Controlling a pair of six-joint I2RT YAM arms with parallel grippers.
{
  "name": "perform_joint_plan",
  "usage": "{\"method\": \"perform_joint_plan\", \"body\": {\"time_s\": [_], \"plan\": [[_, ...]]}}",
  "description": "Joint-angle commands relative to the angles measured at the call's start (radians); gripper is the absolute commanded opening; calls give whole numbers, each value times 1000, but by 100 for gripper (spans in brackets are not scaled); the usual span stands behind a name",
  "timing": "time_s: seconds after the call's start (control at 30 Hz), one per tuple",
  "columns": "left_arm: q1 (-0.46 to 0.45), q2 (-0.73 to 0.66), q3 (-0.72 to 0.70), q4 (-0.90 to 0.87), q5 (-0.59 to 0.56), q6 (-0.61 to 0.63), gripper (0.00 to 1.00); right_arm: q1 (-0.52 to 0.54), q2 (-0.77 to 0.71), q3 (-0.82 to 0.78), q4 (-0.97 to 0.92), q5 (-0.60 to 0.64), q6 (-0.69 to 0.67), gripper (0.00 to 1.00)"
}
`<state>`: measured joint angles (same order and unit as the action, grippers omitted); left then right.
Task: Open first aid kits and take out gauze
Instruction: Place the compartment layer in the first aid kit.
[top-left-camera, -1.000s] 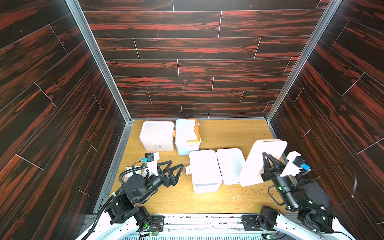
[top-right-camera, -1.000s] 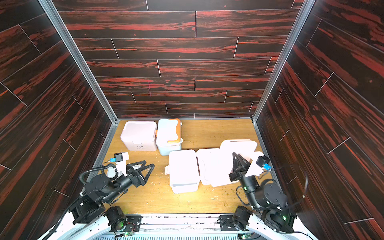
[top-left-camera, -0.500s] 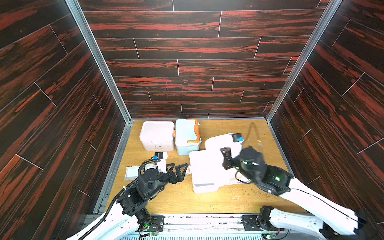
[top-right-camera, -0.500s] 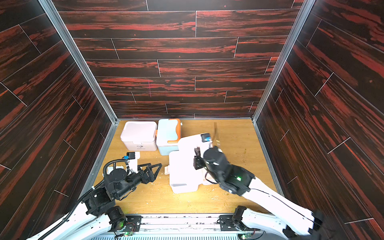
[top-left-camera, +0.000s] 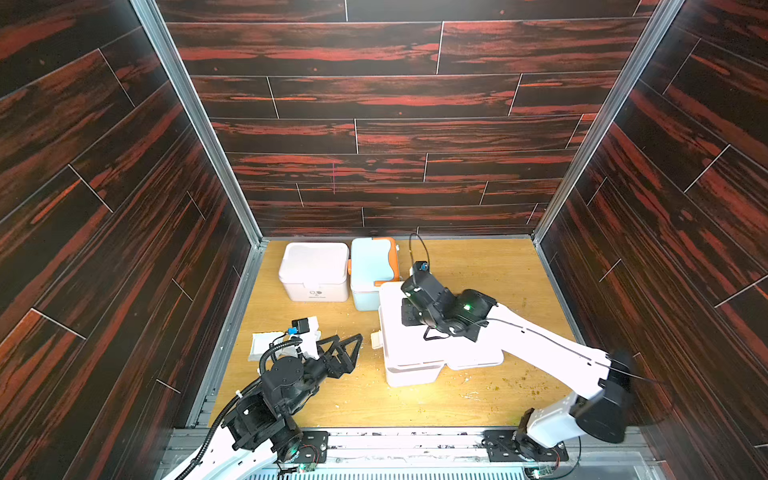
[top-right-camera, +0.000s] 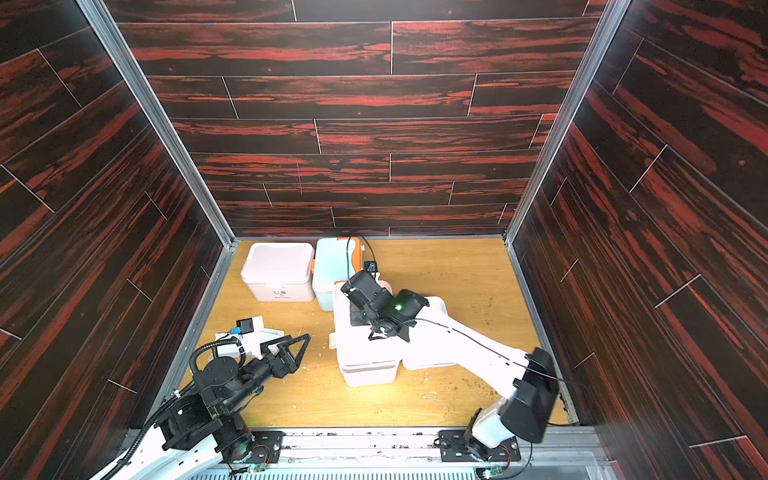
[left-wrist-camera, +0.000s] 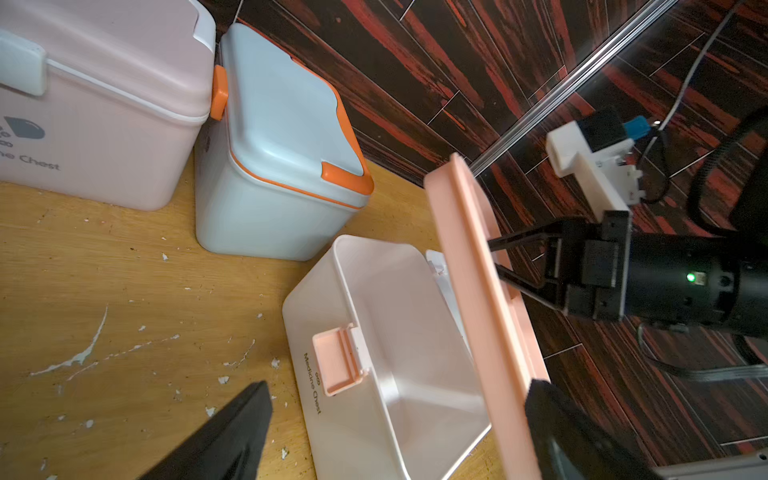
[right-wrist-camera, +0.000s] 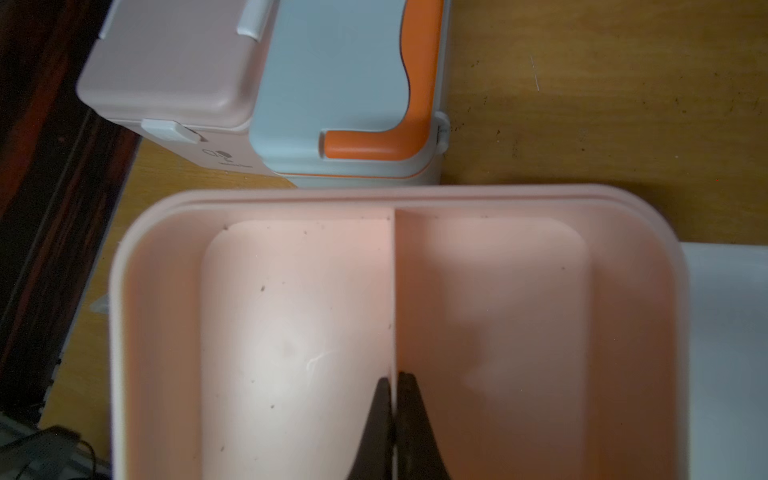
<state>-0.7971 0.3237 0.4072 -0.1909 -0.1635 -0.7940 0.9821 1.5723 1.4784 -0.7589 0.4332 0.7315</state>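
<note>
Gauze (top-left-camera: 265, 344) shows as one flat white packet on the wooden table (top-left-camera: 478, 266). It lies close to the left wall, partly hidden behind our left arm's wrist camera and well apart from the three kits.

Our left gripper (top-left-camera: 351, 351) hangs well above the table with its jaws spread wide and nothing between them. It points at the open kit (top-left-camera: 409, 368) just beside it. That kit stands in the middle of the table, and its white lid (top-left-camera: 469, 358) is folded out flat on the side toward our right arm. In the left wrist view we look into its pale walls and floor. A pink latch (left-wrist-camera: 338, 359) hangs on its front, next to the words "Medicine Chest".

Our right gripper (right-wrist-camera: 392, 380) is pinched tight on the thin divider (right-wrist-camera: 393, 291) that splits a pink tray (right-wrist-camera: 291, 311) into two compartments. We hold this tray above the open kit. In the left wrist view the tray (left-wrist-camera: 478, 270) stands steeply tilted on edge over the kit's far rim, with our dark fingers (left-wrist-camera: 519, 239) reaching in from behind.

At the back of the table the pink kit (top-left-camera: 313, 266) and the blue kit (top-left-camera: 370, 266) stand side by side, touching, both with lids down. An orange handle (top-left-camera: 394, 257) runs along the blue one's lid.
</note>
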Motion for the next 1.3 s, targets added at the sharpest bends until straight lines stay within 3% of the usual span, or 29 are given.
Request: {"method": "perform_joint_plan", "body": {"time_s": [0.0, 0.4, 1.27], "plan": [[-4, -14, -13, -15, -18, -11, 100, -9, 88, 67, -123, 4, 78, 0], [-2, -10, -16, -9, -22, -6, 100, -32, 221, 114, -152, -29, 57, 0], [-2, 17, -15, 14, -18, -7, 100, -37, 280, 96, -140, -45, 37, 0]]}}
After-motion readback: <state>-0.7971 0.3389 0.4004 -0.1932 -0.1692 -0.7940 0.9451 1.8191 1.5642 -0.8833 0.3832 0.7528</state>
